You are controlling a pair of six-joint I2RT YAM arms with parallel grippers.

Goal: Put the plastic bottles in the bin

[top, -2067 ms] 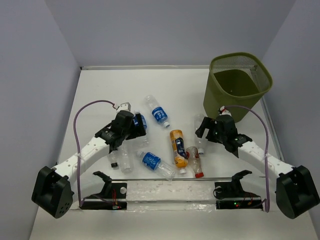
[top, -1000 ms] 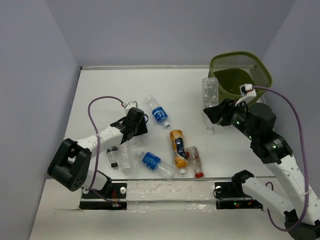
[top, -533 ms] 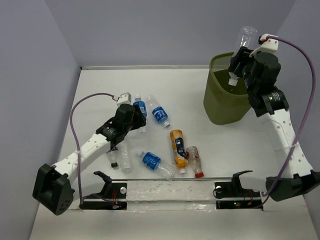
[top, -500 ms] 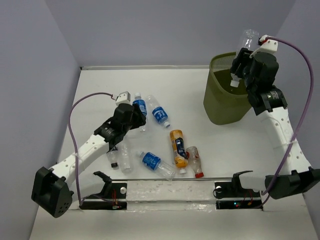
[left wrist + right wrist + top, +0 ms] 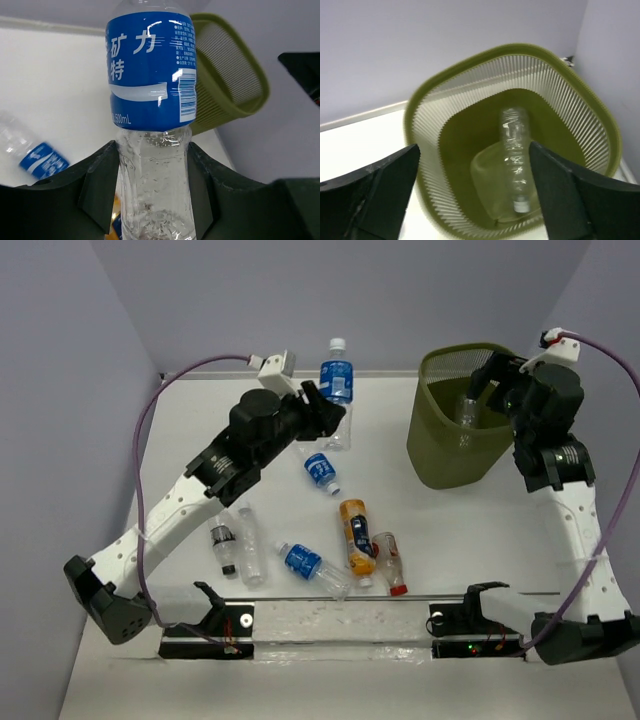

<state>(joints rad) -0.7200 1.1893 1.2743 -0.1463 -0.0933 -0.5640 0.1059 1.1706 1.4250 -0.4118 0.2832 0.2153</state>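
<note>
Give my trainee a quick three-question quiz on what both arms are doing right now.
1. True or false: the left gripper is shut on a blue-labelled bottle.
2. Is the right gripper open or shut?
3. The clear bottle is: A in the left gripper; B inside the bin; C in the right gripper.
Key: 1 true; 2 open; 3 B.

Clear glossy plastic bottle (image 5: 151,165) (shiny blue label (image 5: 145,75)), matt olive ribbed bin (image 5: 432,130), matt white table (image 5: 450,540)
</note>
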